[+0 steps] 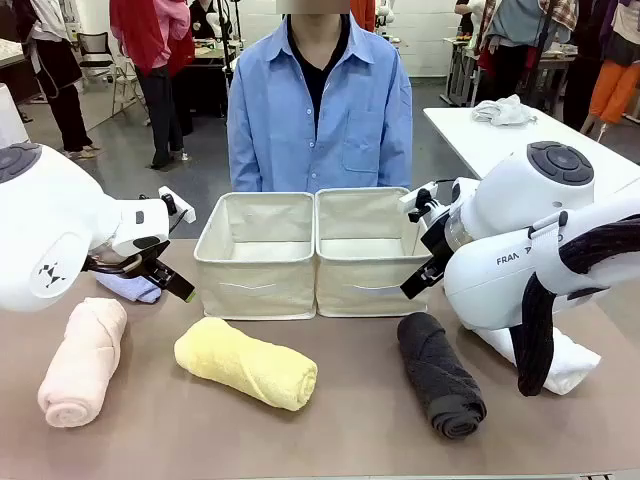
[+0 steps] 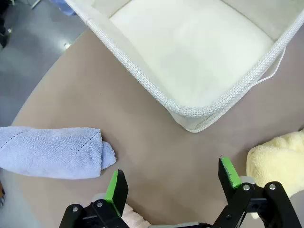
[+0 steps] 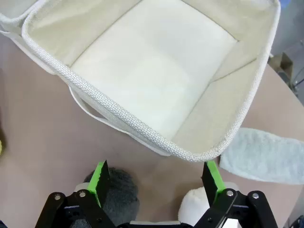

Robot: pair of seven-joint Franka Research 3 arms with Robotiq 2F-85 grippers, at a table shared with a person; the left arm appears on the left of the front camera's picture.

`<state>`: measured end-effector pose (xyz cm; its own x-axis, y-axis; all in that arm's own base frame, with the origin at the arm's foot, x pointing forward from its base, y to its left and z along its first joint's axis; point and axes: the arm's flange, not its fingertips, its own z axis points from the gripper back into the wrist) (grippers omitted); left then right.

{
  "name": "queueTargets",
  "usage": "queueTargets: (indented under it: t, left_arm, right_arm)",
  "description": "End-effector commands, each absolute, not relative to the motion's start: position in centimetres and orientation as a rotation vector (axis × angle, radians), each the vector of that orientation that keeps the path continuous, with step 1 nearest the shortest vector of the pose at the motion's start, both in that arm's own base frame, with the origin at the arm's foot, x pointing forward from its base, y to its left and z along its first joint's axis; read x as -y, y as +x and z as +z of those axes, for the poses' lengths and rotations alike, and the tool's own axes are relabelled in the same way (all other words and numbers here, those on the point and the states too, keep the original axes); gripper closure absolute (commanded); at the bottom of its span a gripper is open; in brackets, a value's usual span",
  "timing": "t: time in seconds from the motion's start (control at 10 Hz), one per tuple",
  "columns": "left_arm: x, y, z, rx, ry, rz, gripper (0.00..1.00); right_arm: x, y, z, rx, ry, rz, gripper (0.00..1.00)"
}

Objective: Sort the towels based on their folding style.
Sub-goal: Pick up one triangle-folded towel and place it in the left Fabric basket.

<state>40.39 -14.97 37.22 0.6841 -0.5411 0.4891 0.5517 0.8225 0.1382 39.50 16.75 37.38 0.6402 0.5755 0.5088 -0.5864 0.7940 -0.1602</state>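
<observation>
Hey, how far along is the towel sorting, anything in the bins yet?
Nothing is sorted yet: the left bin and the right bin are both empty. Nothing is in hand either; the left gripper and the right gripper hang open over the table. All six are to sort, lying on the table: the pink roll, yellow roll, charcoal roll, white roll, blue cone and grey-green cone.

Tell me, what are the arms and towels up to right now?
Left gripper open, empty, over table by lavender-blue towel. Right gripper open, empty, above charcoal roll. Towels on table, outside both bins. Nothing blocking the bins.
</observation>
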Motion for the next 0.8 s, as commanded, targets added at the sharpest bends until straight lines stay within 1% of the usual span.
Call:
queueTargets:
  t: [0.0,0.7]
  left_arm:
    - [14.97,40.38,37.22,0.542,-0.021,-0.613,0.0]
    - [14.97,40.38,37.22,0.542,-0.021,-0.613,0.0]
  right_arm:
    - [-16.75,39.5,37.38,0.573,0.02,0.663,0.0]
    - [-16.75,39.5,37.38,0.573,0.02,0.663,0.0]
